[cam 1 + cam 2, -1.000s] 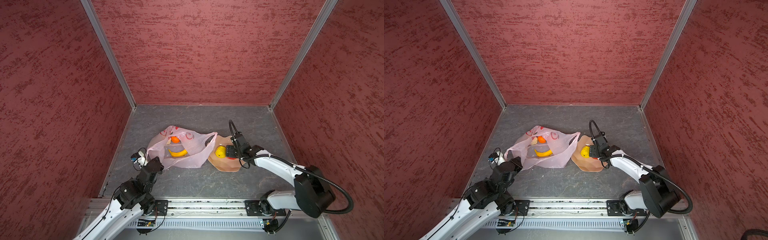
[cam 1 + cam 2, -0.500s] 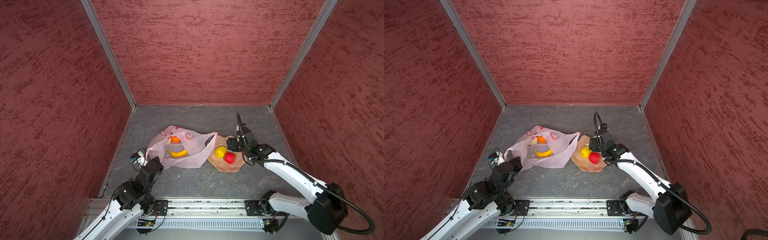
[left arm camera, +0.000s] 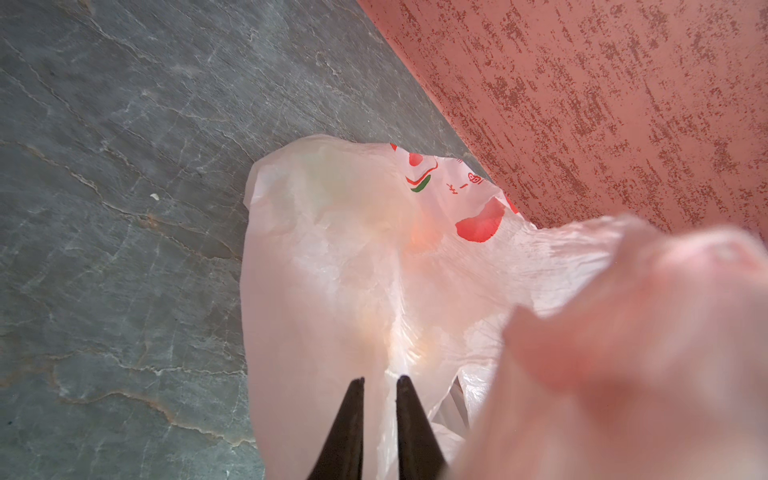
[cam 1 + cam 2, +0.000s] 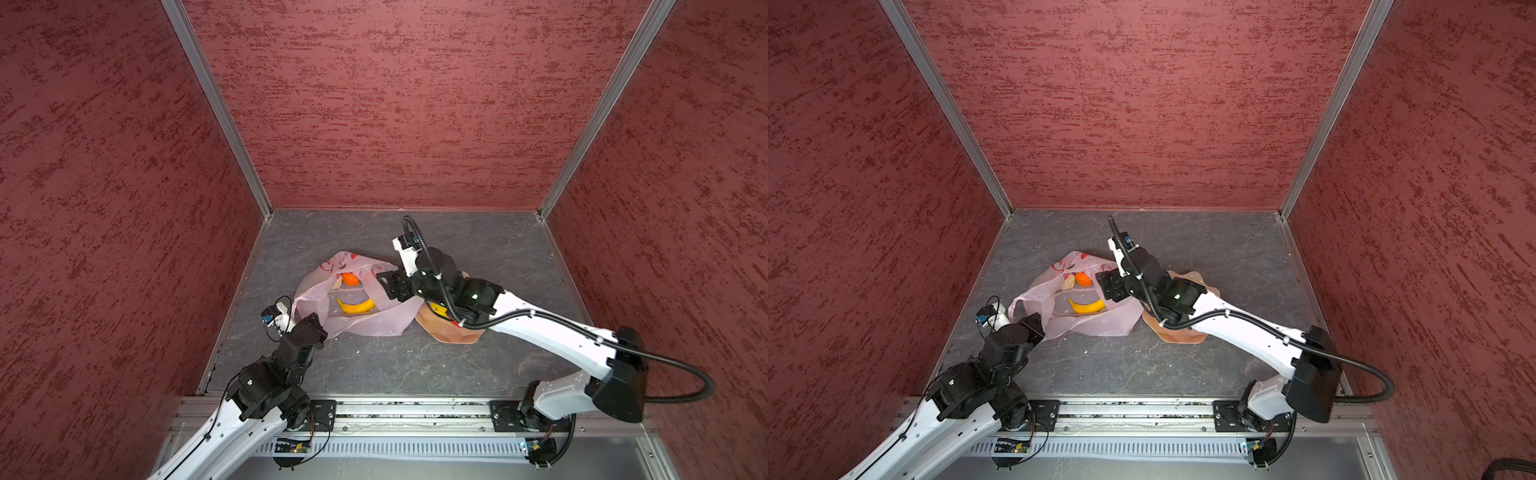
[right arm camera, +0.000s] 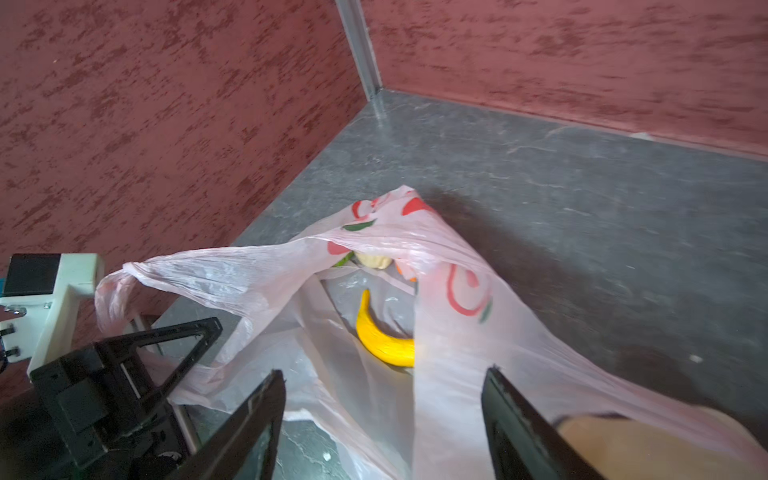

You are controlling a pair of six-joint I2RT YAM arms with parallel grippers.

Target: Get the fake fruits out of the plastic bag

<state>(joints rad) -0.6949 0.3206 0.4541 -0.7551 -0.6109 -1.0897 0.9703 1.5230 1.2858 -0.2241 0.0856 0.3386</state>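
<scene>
While the left gripper (image 3: pixel 380 384) sits at the near left corner of the plastic bag (image 3: pixel 332 270), its two black fingers (image 3: pixel 353 415) are pressed almost together with nothing pinched between them. In the right wrist view one loop handle runs stretched across to that gripper.

The right gripper (image 5: pixel 382 386) hangs over the bag's open mouth with its jaws spread wide. The other handle strip drapes down between them, close against one finger; whether it touches is unclear, and nothing is gripped.

Inside the bag the banana (image 5: pixel 382 340) lies on the bottom film, seen in both top views through the opening. Farther in, the orange ball (image 4: pixel 1084 279) and the beige lumpy piece (image 4: pixel 1069 282) rest side by side, touching. A green sliver (image 5: pixel 345 261) shows just beside the beige piece.

The peach dish (image 4: pixel 449 332) stands just to the right of the bag, its rim meeting the bag's corner. The right arm (image 4: pixel 540 328) covers most of it, and a bit of yellow fruit (image 4: pixel 435 308) peeks out beneath. Everything rests on the grey veined floor (image 4: pixel 415 365).
</scene>
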